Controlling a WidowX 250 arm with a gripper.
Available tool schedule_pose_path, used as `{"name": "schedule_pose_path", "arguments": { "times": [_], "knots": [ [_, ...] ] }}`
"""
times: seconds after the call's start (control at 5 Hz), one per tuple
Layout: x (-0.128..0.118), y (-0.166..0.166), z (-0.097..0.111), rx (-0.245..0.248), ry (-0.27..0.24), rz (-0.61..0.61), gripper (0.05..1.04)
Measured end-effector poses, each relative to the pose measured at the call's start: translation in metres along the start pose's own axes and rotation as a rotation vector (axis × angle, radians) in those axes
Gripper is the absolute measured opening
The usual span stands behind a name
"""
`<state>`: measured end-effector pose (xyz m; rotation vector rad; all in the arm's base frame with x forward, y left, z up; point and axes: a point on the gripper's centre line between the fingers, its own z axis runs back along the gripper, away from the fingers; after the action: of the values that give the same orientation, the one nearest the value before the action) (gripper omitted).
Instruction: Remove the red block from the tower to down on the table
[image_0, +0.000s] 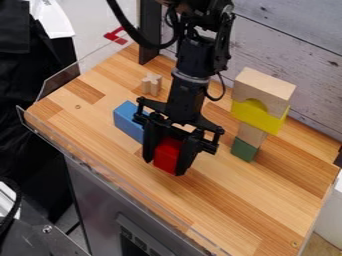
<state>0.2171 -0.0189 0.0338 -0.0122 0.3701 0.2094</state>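
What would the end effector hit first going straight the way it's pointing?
Most likely the wooden tabletop: the end effector points down at it, with the red block between its fingers. I can't tell whether the block touches it.

And there's open desk (234, 205) in front of the end effector (165, 165), room to pass towards the view's lower right! Blue block (127, 119) crowds it on the left, tall tower (262, 120) guards the right, wall (300, 45) behind that.
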Motion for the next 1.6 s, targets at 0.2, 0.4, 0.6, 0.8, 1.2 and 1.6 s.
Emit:
{"name": "schedule_pose_path", "arguments": {
  "times": [0.2,0.4,0.6,0.8,1.2,1.6],
  "knots": [
    [-0.001,-0.004,-0.009,-0.020,0.044,-0.056,0.591],
    [0.001,-0.004,-0.012,-0.014,0.066,-0.070,0.613],
    [0.002,-0.004,-0.011,-0.012,0.075,-0.073,0.930],
    [0.004,-0.006,-0.010,-0.025,0.063,-0.071,1.005],
    [-0.007,0.005,0.071,-0.061,-0.220,-0.054,0.999],
    [-0.015,0.005,0.139,0.018,-0.272,-0.047,0.999]
  ]
}}
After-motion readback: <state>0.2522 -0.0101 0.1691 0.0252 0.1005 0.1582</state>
